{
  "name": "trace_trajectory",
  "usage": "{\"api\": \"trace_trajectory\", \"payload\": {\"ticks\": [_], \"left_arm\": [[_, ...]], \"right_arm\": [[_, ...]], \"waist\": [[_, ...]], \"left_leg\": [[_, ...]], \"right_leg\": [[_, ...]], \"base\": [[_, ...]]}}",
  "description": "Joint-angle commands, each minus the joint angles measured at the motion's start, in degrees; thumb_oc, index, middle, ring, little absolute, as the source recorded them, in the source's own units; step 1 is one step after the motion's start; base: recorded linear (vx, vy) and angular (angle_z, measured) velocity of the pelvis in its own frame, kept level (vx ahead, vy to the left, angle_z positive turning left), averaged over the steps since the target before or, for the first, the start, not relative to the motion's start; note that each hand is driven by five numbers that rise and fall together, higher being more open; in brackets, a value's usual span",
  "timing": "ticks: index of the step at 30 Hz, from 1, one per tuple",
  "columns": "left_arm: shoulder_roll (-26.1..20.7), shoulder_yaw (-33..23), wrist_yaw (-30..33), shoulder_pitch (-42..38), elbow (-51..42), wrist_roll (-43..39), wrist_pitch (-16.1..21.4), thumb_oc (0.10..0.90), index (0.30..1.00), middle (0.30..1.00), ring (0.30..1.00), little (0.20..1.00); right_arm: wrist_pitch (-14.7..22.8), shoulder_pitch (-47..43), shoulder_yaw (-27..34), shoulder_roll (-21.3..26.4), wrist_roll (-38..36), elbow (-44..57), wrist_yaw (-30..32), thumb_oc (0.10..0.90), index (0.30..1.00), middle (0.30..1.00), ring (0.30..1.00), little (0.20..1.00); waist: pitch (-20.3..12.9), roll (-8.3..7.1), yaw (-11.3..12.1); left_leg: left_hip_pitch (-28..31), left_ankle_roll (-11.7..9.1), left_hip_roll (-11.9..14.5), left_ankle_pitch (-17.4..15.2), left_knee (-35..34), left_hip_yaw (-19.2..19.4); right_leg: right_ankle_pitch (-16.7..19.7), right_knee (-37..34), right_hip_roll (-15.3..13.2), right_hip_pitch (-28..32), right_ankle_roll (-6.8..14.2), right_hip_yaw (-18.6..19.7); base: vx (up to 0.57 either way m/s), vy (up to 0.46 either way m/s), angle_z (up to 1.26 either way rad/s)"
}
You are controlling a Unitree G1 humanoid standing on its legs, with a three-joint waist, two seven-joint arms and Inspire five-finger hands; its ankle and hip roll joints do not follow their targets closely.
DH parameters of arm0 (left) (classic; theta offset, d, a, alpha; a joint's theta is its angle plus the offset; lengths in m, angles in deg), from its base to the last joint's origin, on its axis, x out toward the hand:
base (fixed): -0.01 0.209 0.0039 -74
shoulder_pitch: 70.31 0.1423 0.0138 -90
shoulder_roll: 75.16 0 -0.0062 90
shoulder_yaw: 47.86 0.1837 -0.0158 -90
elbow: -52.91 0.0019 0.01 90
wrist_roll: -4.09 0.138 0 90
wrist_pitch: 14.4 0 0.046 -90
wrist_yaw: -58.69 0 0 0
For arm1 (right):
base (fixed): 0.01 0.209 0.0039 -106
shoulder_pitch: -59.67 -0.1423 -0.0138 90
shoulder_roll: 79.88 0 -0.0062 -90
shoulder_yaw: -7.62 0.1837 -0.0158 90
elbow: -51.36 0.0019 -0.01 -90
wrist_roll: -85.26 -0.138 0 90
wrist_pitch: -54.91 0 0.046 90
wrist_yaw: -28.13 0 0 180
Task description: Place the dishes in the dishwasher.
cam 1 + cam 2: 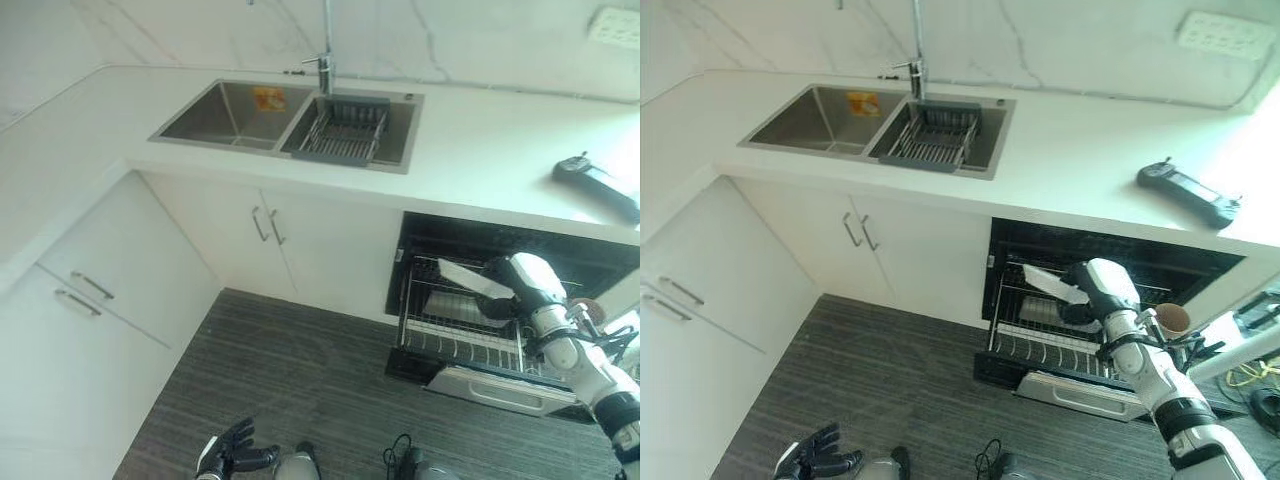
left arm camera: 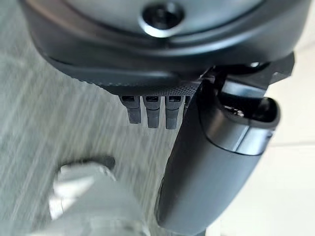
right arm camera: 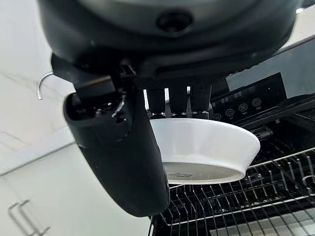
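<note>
My right hand [image 3: 123, 147] is shut on a white bowl [image 3: 206, 147], thumb on one side of the rim and fingers on the other. It holds the bowl [image 1: 1052, 284] tilted just above the pulled-out black wire rack [image 1: 460, 345] of the dishwasher [image 1: 1110, 255], which stands open under the counter. The same hand [image 1: 497, 305] reaches in over the rack from the right. Something pale [image 1: 1038, 310] lies in the rack under the bowl; I cannot tell what it is. My left hand [image 1: 235, 450] hangs low over the floor, fingers relaxed and holding nothing.
A double steel sink [image 1: 225, 112] with a tap [image 1: 325, 70] is set in the white counter [image 1: 480, 150]; a wire drainer [image 1: 340, 130] sits in its right basin. A black device [image 1: 1188, 192] lies on the counter above the dishwasher. White cupboards [image 1: 130, 290] line the left side.
</note>
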Motion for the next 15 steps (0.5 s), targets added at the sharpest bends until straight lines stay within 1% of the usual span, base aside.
{"api": "trace_trajectory", "payload": {"ticks": [1,2,3,4,9,11,12,13,15], "left_arm": [[-3.8,2.1,0.6,-0.1,-1.3,-0.8,4.5,0.8,0.9,0.9,0.9,0.9],[-4.0,2.5,0.6,-0.4,-1.4,-1.2,4.7,0.8,0.9,0.9,0.9,0.9],[-4.4,3.2,0.6,-0.8,-1.9,-1.7,4.9,0.8,0.9,0.9,0.9,0.9],[-4.7,4.5,0.5,-1.7,-2.4,-2.3,5.2,0.8,0.9,0.9,0.9,0.9],[-5.1,5.6,0.9,-2.6,-3.0,-4.1,5.9,0.8,0.9,0.9,0.9,0.9],[-5.5,5.6,0.9,-3.3,-3.6,-5.2,5.5,0.8,0.9,0.9,0.9,0.9],[-5.6,5.5,0.8,-3.5,-3.7,-5.6,5.5,0.8,0.9,0.9,0.9,0.9],[-5.6,5.5,0.8,-3.7,-3.7,-5.9,5.8,0.8,0.9,0.9,0.9,0.9],[-5.8,5.8,0.9,-4.0,-3.7,-6.7,6.2,0.8,0.9,0.9,0.9,0.9]], "right_arm": [[2.2,-5.4,1.1,1.0,0.3,1.5,5.9,0.4,0.3,0.3,0.3,0.3],[2.0,-6.2,0.7,1.1,-0.1,0.3,5.4,0.4,0.3,0.3,0.3,0.3],[2.3,-8.2,0.1,1.1,-1.2,-2.9,5.1,0.4,0.3,0.3,0.3,0.3],[2.2,-11.0,-1.4,1.2,-1.7,-6.1,3.8,0.4,0.3,0.3,0.3,0.3],[2.7,-14.2,-2.8,1.3,-3.2,-11.3,1.7,0.4,0.3,0.3,0.3,0.3],[2.7,-14.8,-2.9,1.1,-2.8,-13.4,1.5,0.4,0.3,0.3,0.3,0.3],[2.2,-15.0,-3.1,1.0,-2.9,-13.8,1.0,0.4,0.3,0.3,0.3,0.3],[0.6,-15.3,-3.5,1.2,-2.8,-13.9,2.4,0.4,0.3,0.3,0.3,0.3],[0.7,-15.0,-2.9,0.9,-2.9,-15.1,1.5,0.4,0.3,0.3,0.3,0.3]], "waist": [[0.6,-2.18,0.4],[1.0,-2.04,0.6],[1.8,-1.68,1.0],[2.9,-1.03,1.5],[4.7,-0.09,1.8],[5.4,0.32,1.9],[5.8,0.48,2.0],[6.3,0.67,2.0],[7.1,0.96,1.9]], "left_leg": [[-0.1,-0.8,1.0,-2.2,1.1,-4.0],[-0.3,-0.8,0.9,-2.1,1.1,-4.1],[-0.9,-0.8,0.7,-1.8,1.1,-4.4],[-1.8,-0.8,0.5,-1.4,1.1,-5.0],[-3.0,-0.6,-0.2,-1.1,1.1,-5.5],[-3.6,-0.5,-0.5,-1.0,1.1,-5.7],[-3.8,-0.4,-0.7,-0.9,1.1,-5.8],[-4.2,-0.4,-0.8,-0.9,1.1,-5.9],[-4.6,-0.3,-1.0,-0.9,1.1,-5.9]], "right_leg": [[-0.7,-4.2,-4.3,7.5,8.0,2.0],[-0.6,-4.2,-4.4,7.3,8.0,2.0],[-0.4,-4.2,-4.5,6.8,8.0,1.9],[-0.1,-4.2,-4.7,6.0,7.9,1.9],[0.4,-4.2,-4.9,4.6,7.8,2.3],[0.7,-4.2,-5.1,3.8,7.9,2.4],[0.9,-4.2,-5.2,3.4,7.9,2.6],[1.0,-4.2,-5.4,3.0,7.9,2.6],[1.3,-4.2,-5.5,2.3,7.9,2.7]], "base": [[-0.03,-0.024,0.13],[-0.05,-0.026,0.14],[-0.08,-0.029,0.12],[-0.09,-0.023,0.06],[-0.02,-0.004,0.03],[0.0,0.0,0.0],[-0.04,-0.001,0.02],[-0.03,-0.003,0.03],[-0.02,-0.002,0.01]]}}
